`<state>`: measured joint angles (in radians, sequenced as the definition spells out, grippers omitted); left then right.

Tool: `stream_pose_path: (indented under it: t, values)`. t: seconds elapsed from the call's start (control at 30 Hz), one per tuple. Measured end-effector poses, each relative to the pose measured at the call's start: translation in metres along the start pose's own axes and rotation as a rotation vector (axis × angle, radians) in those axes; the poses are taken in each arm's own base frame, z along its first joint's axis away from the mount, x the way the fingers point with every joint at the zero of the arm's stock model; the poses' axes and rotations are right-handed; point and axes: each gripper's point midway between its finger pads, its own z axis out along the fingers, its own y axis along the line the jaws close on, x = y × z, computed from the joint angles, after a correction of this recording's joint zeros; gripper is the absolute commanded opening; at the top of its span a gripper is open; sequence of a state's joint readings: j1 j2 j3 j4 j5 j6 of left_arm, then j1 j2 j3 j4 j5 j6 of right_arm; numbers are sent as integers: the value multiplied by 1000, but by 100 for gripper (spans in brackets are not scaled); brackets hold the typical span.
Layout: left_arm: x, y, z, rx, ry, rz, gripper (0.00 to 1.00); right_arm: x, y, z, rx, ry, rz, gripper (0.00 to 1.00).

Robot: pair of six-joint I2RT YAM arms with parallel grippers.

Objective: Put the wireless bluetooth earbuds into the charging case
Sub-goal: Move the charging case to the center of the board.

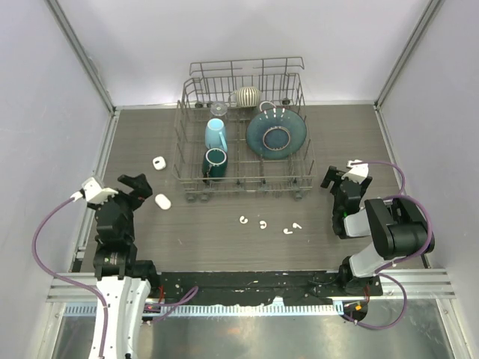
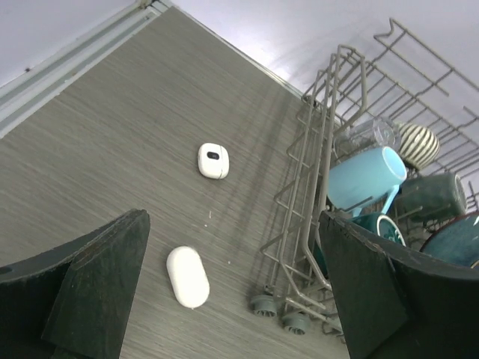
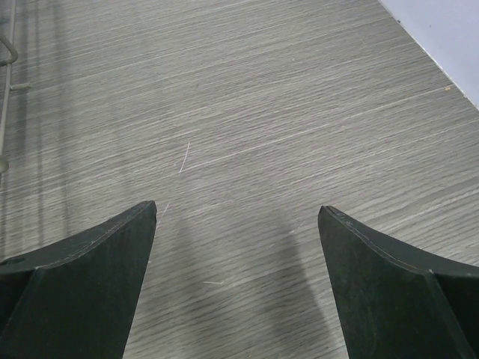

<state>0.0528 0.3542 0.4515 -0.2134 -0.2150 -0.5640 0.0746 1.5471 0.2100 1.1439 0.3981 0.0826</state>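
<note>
Standing at grey bench (image 1: 337, 127) far edge: loaded dish rack (image 1: 239, 182). Left tool (image 2: 232, 215), right tool (image 3: 237, 206) spread, empty. White walls (image 1: 224, 37).

Earbuds (image 1: 263, 224), lying near tabletop (image 1: 209, 239) front edge: showing too small for shape detail. Dish rack (image 2: 307, 149): running off left wrist view's right edge.

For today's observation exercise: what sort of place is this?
Probably a robot test cell: white walls box in the table, two arms are bolted at its edge, and a dish rack stands on it.
</note>
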Motion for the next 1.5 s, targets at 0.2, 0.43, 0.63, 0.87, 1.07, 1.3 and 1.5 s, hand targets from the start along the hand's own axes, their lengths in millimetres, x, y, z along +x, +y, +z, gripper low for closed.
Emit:
stream_pose_path:
  t: [0.2,0.43,0.63,0.87,1.07,1.3,1.5]
  values:
    - [-6,-1,-11,11,-30,-41,100,-17,-11,-8,64,-5,20,99]
    - [-2,-14,-9,35,52,-64,100,-159,-33,-20,270,-144,294,100]
    - [18,-27,4,36,234,-60,100,-195,-57,-68,306,-214,355,100]
    - [32,-16,13,-82,371,-40,100,-259,-58,-129,141,-405,468,100]
    - [18,0,16,-205,356,13,100,-331,-10,-110,-7,-255,451,100]
    - [16,12,9,-257,339,32,100,-237,29,-117,-214,-22,474,100]
    - [56,30,-5,-270,397,-20,98,-237,53,-117,-326,78,388,100]
